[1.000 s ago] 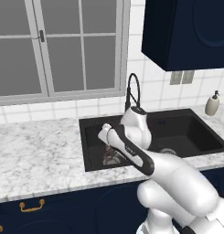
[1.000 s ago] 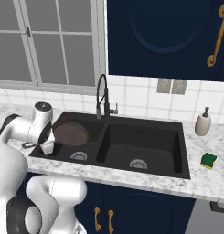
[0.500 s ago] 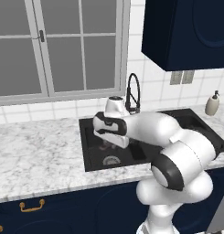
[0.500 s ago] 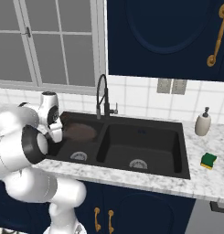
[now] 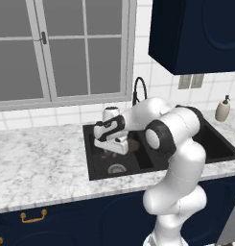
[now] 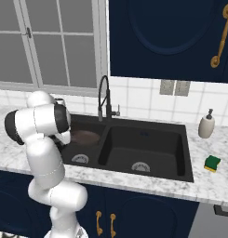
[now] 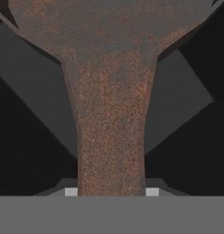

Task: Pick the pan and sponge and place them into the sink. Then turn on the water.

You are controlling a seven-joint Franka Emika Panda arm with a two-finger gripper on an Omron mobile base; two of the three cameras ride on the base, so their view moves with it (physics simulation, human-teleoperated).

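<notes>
A white-veined marble table (image 5: pixel 37 168) runs under a grey-framed window (image 5: pixel 66 53) and white wall tiles, with navy cabinets (image 6: pixel 166 32) above and below bearing brass handles. Set into the table is the matte black double-basin sink (image 6: pixel 148 139), its tall arched black tap (image 6: pixel 105 97) rising at the back between the basins. The round dark-brown pan (image 6: pixel 85 137) sits in the sink's left basin, above the silver drain (image 6: pixel 79 158). The gripper (image 5: pixel 109 151) is closed on the pan's long, rusty-textured handle (image 7: pixel 111 137). The green sponge (image 6: pixel 211 162) lies on the table right of the sink, near a cream soap dispenser (image 6: pixel 206 124).
</notes>
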